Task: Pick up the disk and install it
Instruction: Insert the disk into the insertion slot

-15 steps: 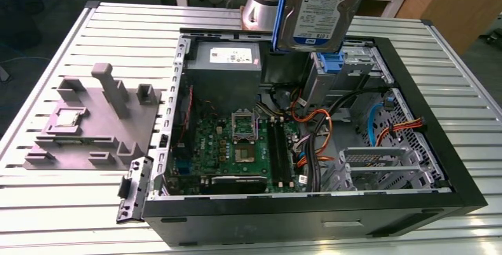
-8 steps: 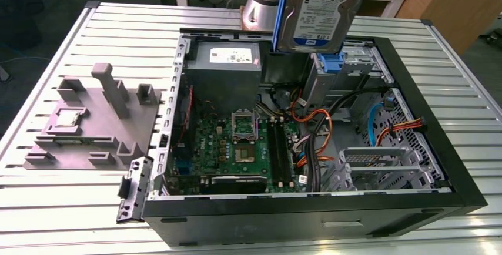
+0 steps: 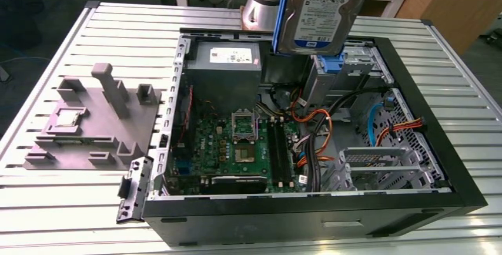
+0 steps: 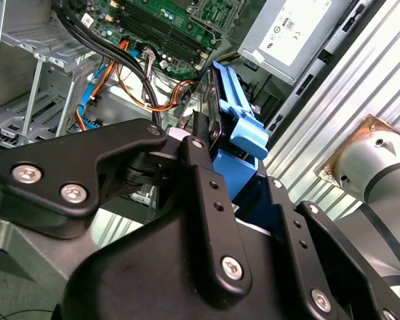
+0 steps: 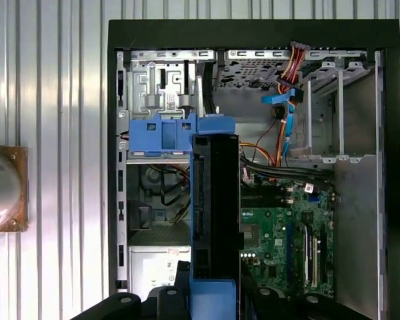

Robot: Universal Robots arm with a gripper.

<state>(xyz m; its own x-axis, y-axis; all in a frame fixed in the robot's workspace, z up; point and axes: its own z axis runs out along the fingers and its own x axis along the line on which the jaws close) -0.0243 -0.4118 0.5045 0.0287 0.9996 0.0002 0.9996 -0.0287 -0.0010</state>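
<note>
The disk (image 3: 318, 14) is silver-grey with a white-and-blue label (image 3: 330, 5) and blue frame (image 3: 279, 20); the motherboard (image 3: 235, 149) is green.

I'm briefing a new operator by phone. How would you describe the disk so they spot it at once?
Find the open black computer case on the slatted table. Above its far edge in the exterior view, the disk hangs on edge in the gripper. Unlike the bare blue bracket in the bay below, it is a silver-grey drive with a white-and-blue label, framed in blue.
</note>
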